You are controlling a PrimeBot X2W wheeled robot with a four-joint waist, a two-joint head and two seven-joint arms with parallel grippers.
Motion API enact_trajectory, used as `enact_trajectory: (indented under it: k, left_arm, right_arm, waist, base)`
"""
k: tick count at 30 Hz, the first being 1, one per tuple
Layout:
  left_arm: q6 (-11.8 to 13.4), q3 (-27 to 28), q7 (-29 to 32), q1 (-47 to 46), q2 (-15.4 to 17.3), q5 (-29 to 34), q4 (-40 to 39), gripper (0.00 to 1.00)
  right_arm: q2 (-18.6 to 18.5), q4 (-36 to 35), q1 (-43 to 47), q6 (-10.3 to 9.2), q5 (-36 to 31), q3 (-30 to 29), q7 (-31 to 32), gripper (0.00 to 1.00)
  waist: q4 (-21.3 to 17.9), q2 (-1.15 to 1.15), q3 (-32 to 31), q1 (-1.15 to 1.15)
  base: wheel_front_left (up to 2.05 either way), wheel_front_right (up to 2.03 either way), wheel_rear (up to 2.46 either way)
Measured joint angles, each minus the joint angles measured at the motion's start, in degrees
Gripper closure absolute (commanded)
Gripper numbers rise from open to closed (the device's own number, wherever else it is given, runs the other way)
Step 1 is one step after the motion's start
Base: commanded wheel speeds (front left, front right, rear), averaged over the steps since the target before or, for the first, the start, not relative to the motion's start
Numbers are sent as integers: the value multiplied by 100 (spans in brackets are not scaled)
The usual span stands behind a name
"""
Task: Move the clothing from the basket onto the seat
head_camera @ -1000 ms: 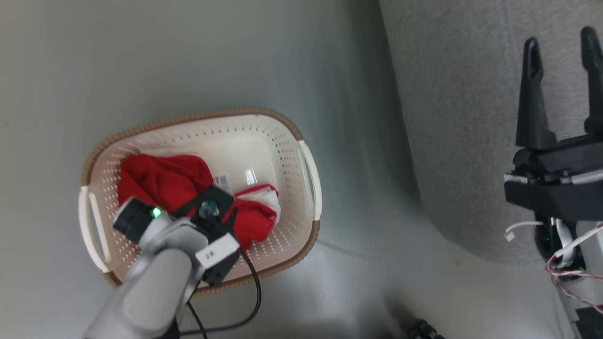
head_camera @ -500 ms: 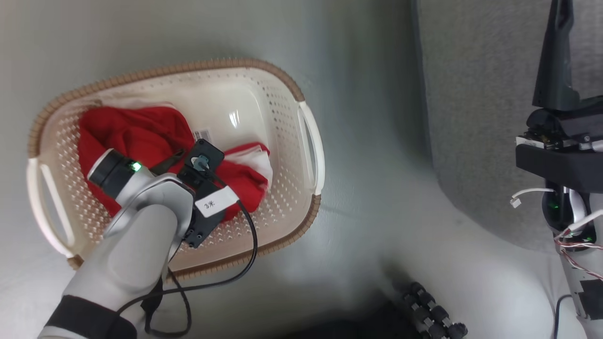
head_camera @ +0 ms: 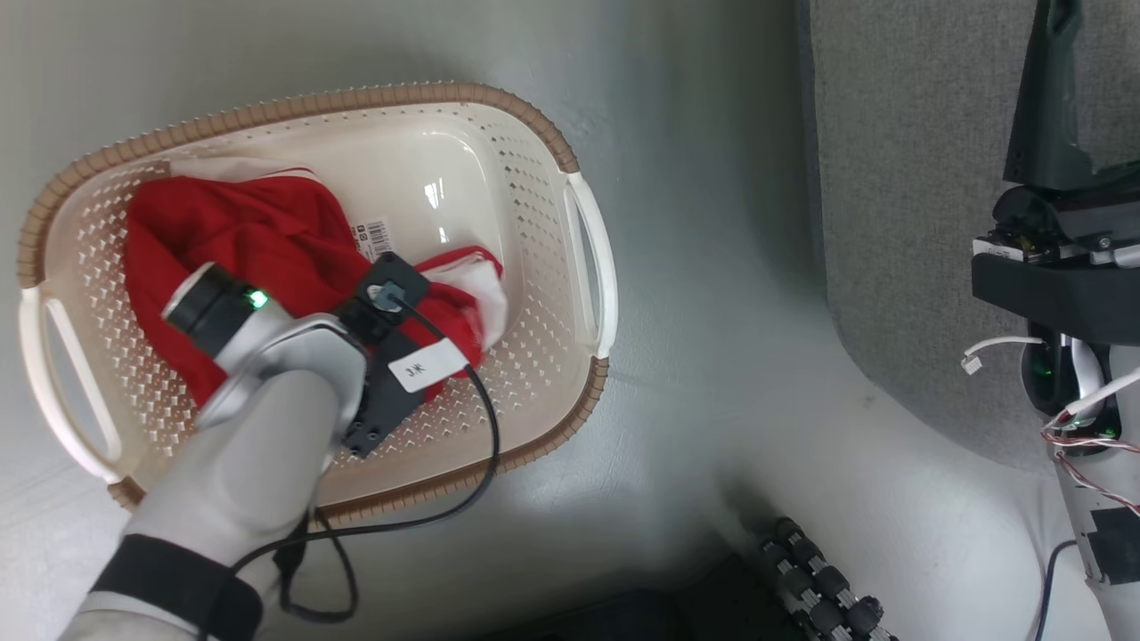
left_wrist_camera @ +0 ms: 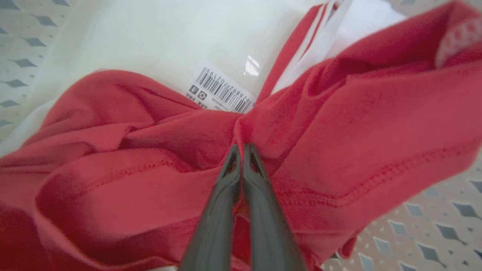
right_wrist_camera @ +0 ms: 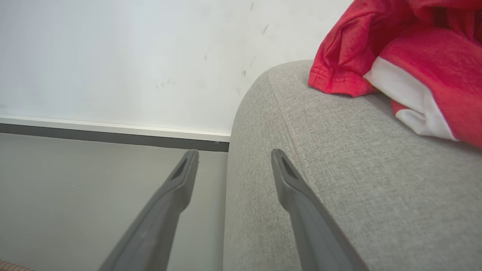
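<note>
The cream basket (head_camera: 534,116) stands on the floor with bright red clothing (head_camera: 249,240) bunched in its left half; a white-trimmed piece (head_camera: 485,294) lies toward the right. My left wrist (head_camera: 383,356) reaches down into the pile and covers its own fingers. In the left wrist view my left gripper (left_wrist_camera: 241,146) is shut, pinching a fold of the red clothing (left_wrist_camera: 339,124) just in front of the paper label (left_wrist_camera: 222,92). My right gripper (right_wrist_camera: 233,154) stands open beside the grey seat (right_wrist_camera: 339,169). On the seat lies a red garment with white trim (right_wrist_camera: 414,56).
The basket sits on pale grey floor (head_camera: 695,178), with the seat's rounded corner (head_camera: 891,267) to its right. A black cable (head_camera: 481,445) loops from my left wrist over the basket's near rim. A dark ribbed part of my base (head_camera: 819,579) is at the bottom. A white wall with skirting (right_wrist_camera: 113,130) stands behind.
The head view has shifted and come nearer, so the basket looks larger and higher. My left wrist has gone deeper into the red pile and its gripper has shut. The right gripper stays open.
</note>
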Motion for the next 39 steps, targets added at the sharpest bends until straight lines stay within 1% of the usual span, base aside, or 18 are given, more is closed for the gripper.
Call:
enact_trajectory:
  k: [5,11,15,18,19,26,33,35,39]
  left_arm:
    - [44,46,-311,0,-190,-70,14,100]
    - [149,298,-960,13,-432,-400,-53,100]
    - [198,480,-1537,105,-482,-661,-170,100]
    - [197,600,-1902,141,-538,-781,-265,100]
    - [197,644,-2017,155,-560,-839,-308,100]
    - [193,788,-2679,357,-624,-1101,-522,100]
    - [182,855,-2811,409,-655,-1294,-828,100]
    - [138,856,-2811,453,-657,-1312,-898,100]
    - [133,877,-2821,470,-669,-1379,-1037,100]
  right_arm:
    - [30,185,-35,52,-46,14,-1,0]
    - [116,433,-119,162,-118,107,9,0]
    - [166,654,-121,255,-175,178,10,0]
    - [190,784,-120,264,-205,227,10,0]
    - [197,831,-120,298,-218,242,10,0]
    - [223,1136,-63,380,-261,305,10,0]
    - [297,1455,149,416,-260,305,11,0]
    - [311,1532,187,456,-260,314,11,0]
    - [370,1751,308,506,-248,353,12,0]
  waist:
    - [49,-1,-116,0]
    - [150,-1,-380,0]
    - [269,-1,-701,0]
    - [354,-1,-918,0]
    - [384,-1,-994,0]
    - [614,-1,-1540,0]
    - [856,-1,-2117,0]
    - [920,-1,-2284,0]
    - [1041,-1,-2627,0]
  base:
    - [0,0,0]
    - [0,0,0]
    - [0,0,0]
    - [0,0,0]
    - [0,0,0]
    - [0,0,0]
    - [0,0,0]
    - [0,0,0]
    - [0,0,0]
